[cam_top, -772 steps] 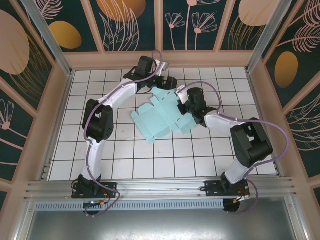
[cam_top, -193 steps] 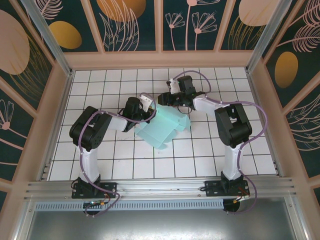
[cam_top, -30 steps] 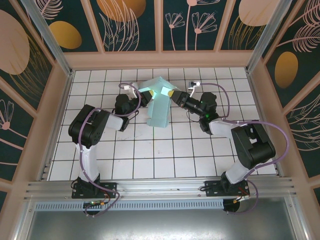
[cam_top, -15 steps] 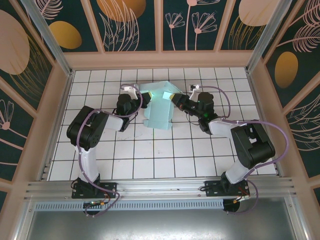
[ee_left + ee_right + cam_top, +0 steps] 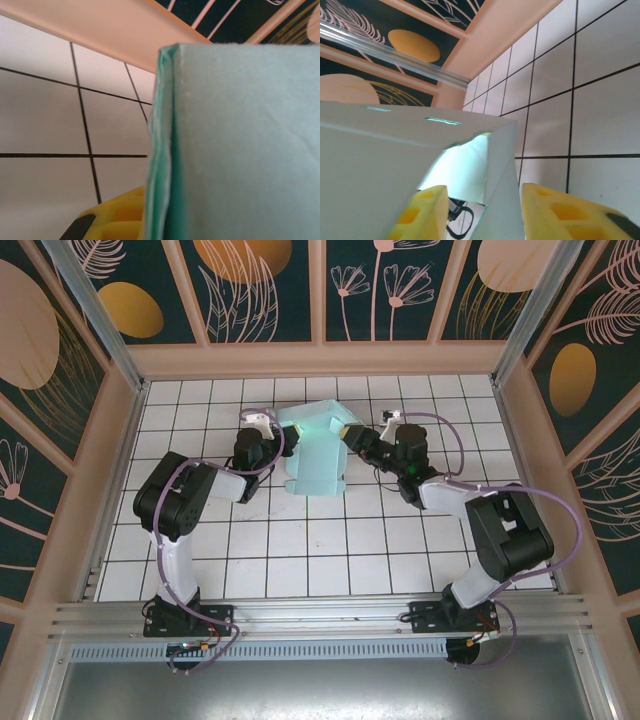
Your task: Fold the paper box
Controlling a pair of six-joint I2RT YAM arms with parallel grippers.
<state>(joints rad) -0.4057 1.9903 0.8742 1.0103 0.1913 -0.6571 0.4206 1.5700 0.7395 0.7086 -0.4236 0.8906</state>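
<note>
The pale teal paper box (image 5: 318, 455) stands partly folded on the far middle of the tiled floor, between both grippers. My left gripper (image 5: 283, 430) is at its upper left edge. In the left wrist view the card (image 5: 240, 145) fills the right side. One yellow finger (image 5: 117, 215) presses against its folded edge and the other finger is hidden behind the card. My right gripper (image 5: 347, 433) is at the box's upper right corner. In the right wrist view its yellow fingers (image 5: 420, 215) stand partly apart with a thin flap (image 5: 505, 190) loose between them.
White tiled floor (image 5: 300, 550) stretches toward the arm bases. The peach back wall (image 5: 320, 360) runs close behind the box, with side walls left and right. The right arm's purple cable (image 5: 450, 440) loops near its wrist.
Over the last second the box has kept nearly the same raised, partly folded pose. Both grippers stayed at its top corners and barely moved in the last half second.
</note>
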